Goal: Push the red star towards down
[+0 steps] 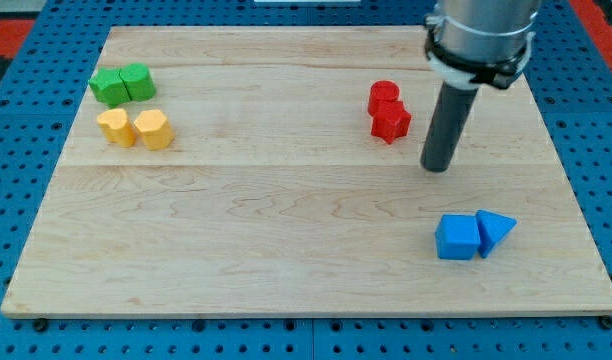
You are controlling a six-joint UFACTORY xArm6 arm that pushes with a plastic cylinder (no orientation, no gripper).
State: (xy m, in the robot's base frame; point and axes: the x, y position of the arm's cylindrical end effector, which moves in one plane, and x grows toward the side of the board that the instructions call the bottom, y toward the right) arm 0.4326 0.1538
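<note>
The red star (391, 121) lies on the wooden board (286, 220) at the upper right of centre. A red cylinder-like block (383, 95) touches it just above. My tip (437, 167) rests on the board to the right of the star and a little lower, a short gap away, not touching it. The dark rod rises from the tip to the grey arm at the view's top right.
A blue cube (457, 238) and a blue triangle (495, 232) sit together at the lower right. Two green blocks (123, 84) and two yellow blocks (135, 128) cluster at the upper left. A blue pegboard (6, 180) surrounds the board.
</note>
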